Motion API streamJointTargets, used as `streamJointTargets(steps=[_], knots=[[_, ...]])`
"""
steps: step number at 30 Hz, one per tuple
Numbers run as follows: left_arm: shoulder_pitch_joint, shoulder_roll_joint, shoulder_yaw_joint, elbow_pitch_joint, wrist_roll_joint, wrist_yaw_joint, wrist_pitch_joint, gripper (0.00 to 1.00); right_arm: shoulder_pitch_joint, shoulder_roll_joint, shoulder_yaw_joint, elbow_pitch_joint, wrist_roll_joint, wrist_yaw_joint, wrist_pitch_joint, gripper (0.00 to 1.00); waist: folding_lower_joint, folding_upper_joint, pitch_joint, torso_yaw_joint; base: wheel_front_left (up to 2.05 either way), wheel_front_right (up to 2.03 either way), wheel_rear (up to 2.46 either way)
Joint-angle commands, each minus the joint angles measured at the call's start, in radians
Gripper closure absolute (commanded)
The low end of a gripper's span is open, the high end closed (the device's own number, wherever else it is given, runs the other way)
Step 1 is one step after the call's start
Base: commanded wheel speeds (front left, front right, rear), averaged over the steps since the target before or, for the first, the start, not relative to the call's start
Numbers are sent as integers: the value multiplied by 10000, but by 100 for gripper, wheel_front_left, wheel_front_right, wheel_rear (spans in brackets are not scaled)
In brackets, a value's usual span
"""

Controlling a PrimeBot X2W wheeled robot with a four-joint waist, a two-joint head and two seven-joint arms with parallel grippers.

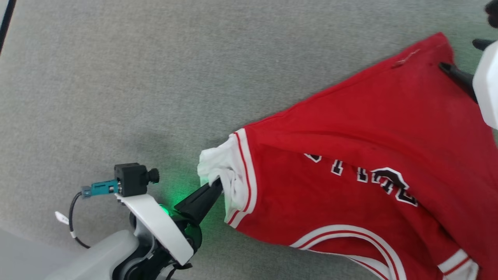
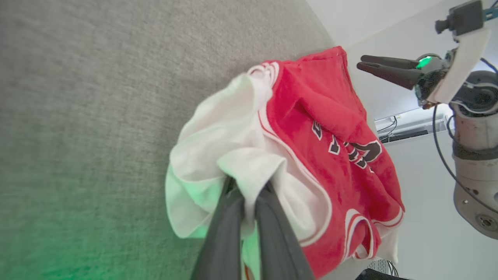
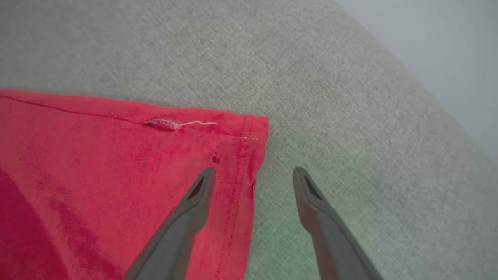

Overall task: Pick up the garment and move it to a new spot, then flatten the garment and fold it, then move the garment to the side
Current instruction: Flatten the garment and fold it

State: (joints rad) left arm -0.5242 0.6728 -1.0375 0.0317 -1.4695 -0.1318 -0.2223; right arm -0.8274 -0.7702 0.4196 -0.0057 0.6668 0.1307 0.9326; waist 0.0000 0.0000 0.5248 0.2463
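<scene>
Garment (image 1: pixel 350 128) running out of view, print (image 1: pixel 373 177) half-hidden.
Left gripper (image 2: pixel 249 186) is pinching its sleeve (image 2: pixel 218 136); right gripper (image 3: pixel 253 172) is gaping over its hem (image 3: pixel 249 155).

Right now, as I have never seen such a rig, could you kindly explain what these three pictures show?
It is a wheeled robot with two arms, each ending in a two-fingered gripper. One picture looks down from its head; the other two look along each wrist's fingers. A red shirt with white sleeves lies on a grey cloth surface. The left gripper is shut on a white sleeve; the right gripper is open at the shirt's red corner, holding nothing.
</scene>
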Motion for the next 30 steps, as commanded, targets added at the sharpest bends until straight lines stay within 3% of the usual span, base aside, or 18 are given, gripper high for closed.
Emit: streamJointTargets(steps=[1, 9, 10, 11, 12, 19, 30], knots=[[-155, -100, -57, 9, 94, 27, -50, 100, -313, -128, 386, 455, 7, 0, 59, 0, 0, 0, 153, 246, 0, 0, 0], [-285, -311, -227, 83, -21, 27, -211, 100, -732, -769, 2799, 1702, 1051, 3, 636, 0, 0, 0, 248, 550, 0, 0, 0], [-295, -326, -241, 88, -34, 27, -232, 100, -773, -791, 3012, 1704, 1226, 15, 636, 22, 0, 0, 249, 561, 0, 0, 0], [-297, -338, -257, 92, -56, 27, -251, 100, -801, -807, 3185, 1759, 1397, 28, 673, 87, 0, 0, 242, 565, 0, 0, 0], [-312, -349, -276, 105, -66, 27, -245, 100, -873, -833, 3379, 1770, 1518, 34, 689, 100, 0, 0, 228, 566, 0, 0, 0], [-459, -353, -370, 399, 39, 27, -318, 100, -1530, -673, 3577, 2173, 1800, -1, -326, 100, 0, 0, -44, 470, 0, 0, 0], [-1385, -37, 550, 1174, 149, 27, -414, 100, -2550, -87, 2445, 3492, 2098, -1, -3634, 100, 0, 0, -912, -146, 0, 0, 0]])
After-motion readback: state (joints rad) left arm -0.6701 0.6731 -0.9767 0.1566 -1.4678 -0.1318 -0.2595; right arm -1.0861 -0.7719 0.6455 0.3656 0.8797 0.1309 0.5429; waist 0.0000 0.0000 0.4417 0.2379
